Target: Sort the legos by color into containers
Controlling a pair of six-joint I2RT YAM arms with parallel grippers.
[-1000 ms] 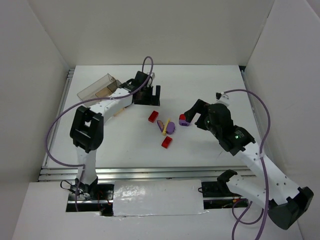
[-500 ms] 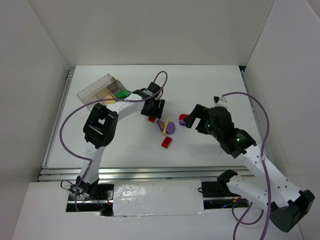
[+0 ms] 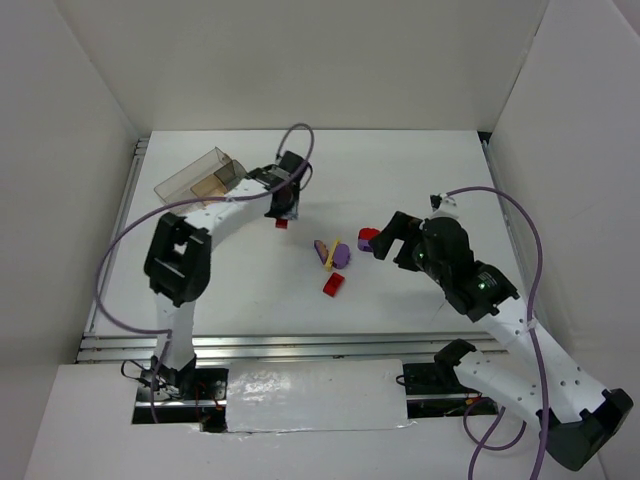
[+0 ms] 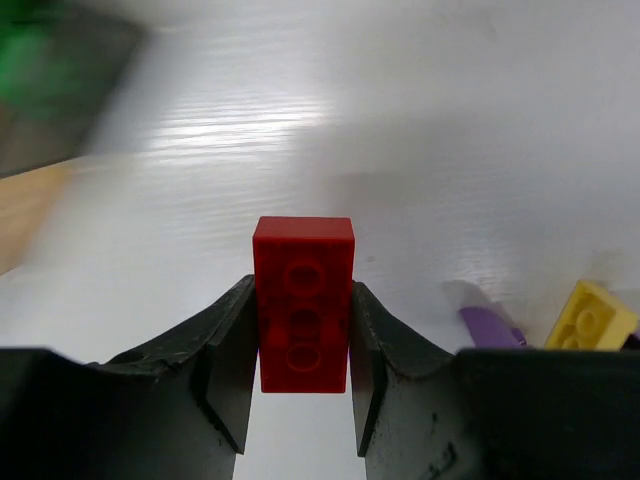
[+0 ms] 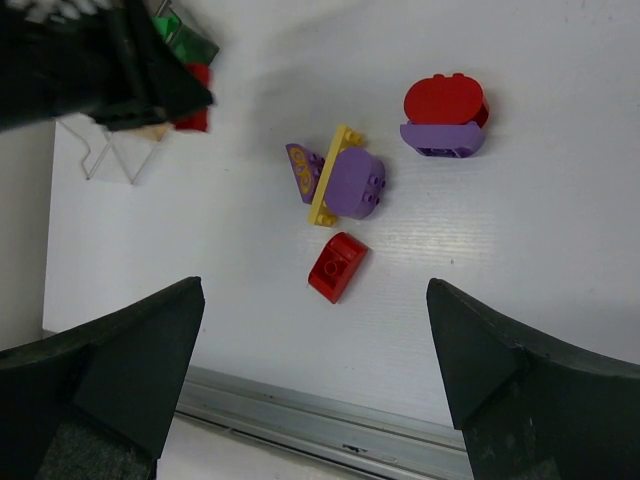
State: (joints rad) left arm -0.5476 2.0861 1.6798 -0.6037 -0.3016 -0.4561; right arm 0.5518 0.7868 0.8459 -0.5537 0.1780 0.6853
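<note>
Legos are split between tray, gripper and bench. The tray (image 3: 195, 178) sits at the far left corner of the bench (image 3: 430, 160), close to its left edge. In my left wrist view a green blur (image 4: 25, 55) lies in a smoky compartment. The tan compartment (image 4: 25, 215) beside it is too blurred to read.

My left gripper (image 3: 283, 210) is clamped on a red brick (image 4: 303, 310), studs toward the camera, near the tray's right end. My right gripper (image 5: 313, 295) has its fingers wide apart with nothing between them, over the loose pieces mid-bench.

Those pieces lie well apart from the tray, with bare bench between. A red slope (image 5: 337, 266) lies alone, nearest me. Just beyond it is a cluster touching together: a yellow plate (image 5: 330, 175), a purple block (image 5: 357, 183) and a purple wedge (image 5: 303, 165). Off to the right a red dome (image 5: 443, 98) sits on a purple brick (image 5: 443, 140), just beside my right gripper in the top view.

White walls (image 3: 90, 100) close in on the left, far and right sides, and a metal rail (image 3: 300, 345) runs along the near edge. My left arm (image 3: 225, 210) and its purple cable (image 3: 120, 240) lie alongside the tray's near side and hide part of it from above.
</note>
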